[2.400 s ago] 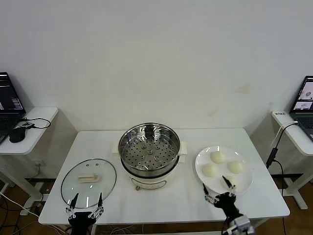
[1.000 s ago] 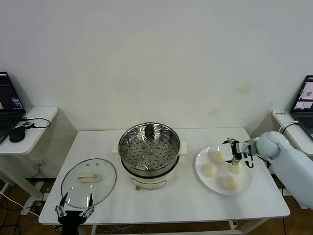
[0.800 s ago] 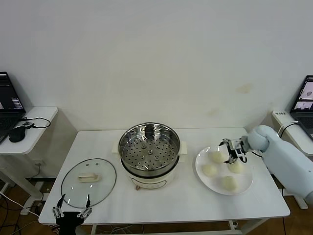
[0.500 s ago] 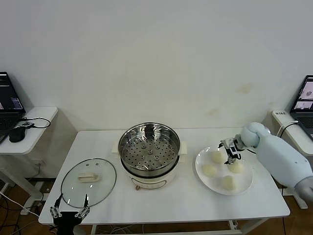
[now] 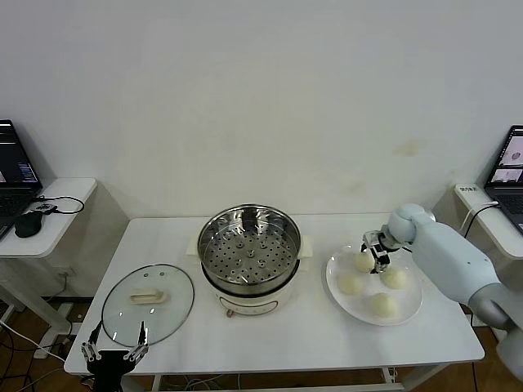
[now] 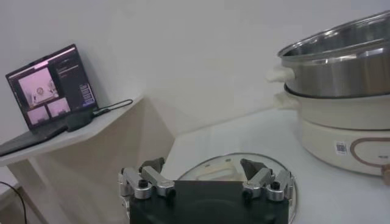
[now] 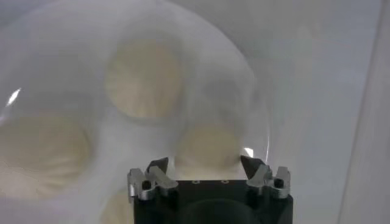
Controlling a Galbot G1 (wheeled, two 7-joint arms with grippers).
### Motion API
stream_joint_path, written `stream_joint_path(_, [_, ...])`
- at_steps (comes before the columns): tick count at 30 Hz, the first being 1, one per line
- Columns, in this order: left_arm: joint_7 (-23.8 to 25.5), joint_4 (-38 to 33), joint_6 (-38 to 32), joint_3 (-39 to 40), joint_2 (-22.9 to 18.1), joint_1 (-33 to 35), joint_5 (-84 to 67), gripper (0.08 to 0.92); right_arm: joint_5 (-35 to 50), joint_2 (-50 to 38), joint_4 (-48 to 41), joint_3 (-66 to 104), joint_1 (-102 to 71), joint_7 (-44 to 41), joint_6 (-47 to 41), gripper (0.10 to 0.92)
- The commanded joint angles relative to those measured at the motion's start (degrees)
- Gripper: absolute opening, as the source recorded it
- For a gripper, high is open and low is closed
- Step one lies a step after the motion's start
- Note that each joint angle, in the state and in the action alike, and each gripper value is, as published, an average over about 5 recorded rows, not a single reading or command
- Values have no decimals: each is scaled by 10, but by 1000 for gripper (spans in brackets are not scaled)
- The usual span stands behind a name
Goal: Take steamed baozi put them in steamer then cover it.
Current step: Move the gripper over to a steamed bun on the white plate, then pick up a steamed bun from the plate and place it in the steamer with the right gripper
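Four cream-white steamed baozi lie on a white plate [image 5: 411, 304] at the table's right. My right gripper [image 5: 376, 250] hangs over the plate's far side, open, its fingers on either side of one baozi [image 7: 207, 145] without clearly pressing it. In the head view that bun [image 5: 363, 261] lies just left of the gripper. The steel steamer [image 5: 249, 251] stands uncovered in the middle, its perforated tray bare. The glass cover [image 5: 148, 304] lies flat at the left. My left gripper [image 5: 115, 345] waits open at the front left edge, holding nothing, with the cover [image 6: 231, 173] just ahead of it.
Side tables with laptops [image 5: 15, 167] stand at both ends; a black mouse [image 5: 29, 226] and cable lie on the left one. The steamer's cream base [image 6: 341, 131] rises beside the cover. Bare tabletop lies between steamer and plate.
My right arm has swung from the plate's right side toward its far left bun, and the gripper now straddles it. The left gripper has shifted slightly at the front edge.
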Motion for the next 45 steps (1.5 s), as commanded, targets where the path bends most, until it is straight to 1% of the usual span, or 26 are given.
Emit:
stream_joint_path(1, [0, 1, 0, -1, 0, 0, 0, 823, -5, 14, -19, -8, 6, -3, 0, 664])
stream_joint_path(6, [0, 0, 0, -2, 1, 0, 0, 823, 6, 1, -2, -13, 11, -6, -1, 631])
stream_joint_path(10, [0, 0, -1, -3, 2, -1, -1, 823, 43, -29, 41, -40, 39, -12, -7, 628])
stream_joint_path(19, [0, -2, -1, -1, 4, -7, -3, 823, 174, -99, 166, -143, 174, -22, -35, 628])
stream_joint_path(23, [0, -4, -1, 0, 7, -11, -5, 823, 238, -99, 205, -197, 258, -21, -45, 628])
stream_joint_path(29, [1, -6, 1, -2, 13, -17, -14, 823, 317, -44, 228, -278, 363, -8, -49, 628])
stream_joint_path(34, [2, -7, 3, -4, 16, -23, -17, 823, 361, 36, 232, -313, 399, 8, -48, 628])
stream_joint_path(39, [4, -9, 6, -11, 18, -26, -22, 823, 369, 114, 208, -339, 403, 21, -19, 635])
stream_joint_path(45, [4, -10, 8, -19, 22, -22, -25, 823, 337, 183, 157, -367, 372, 42, 50, 636])
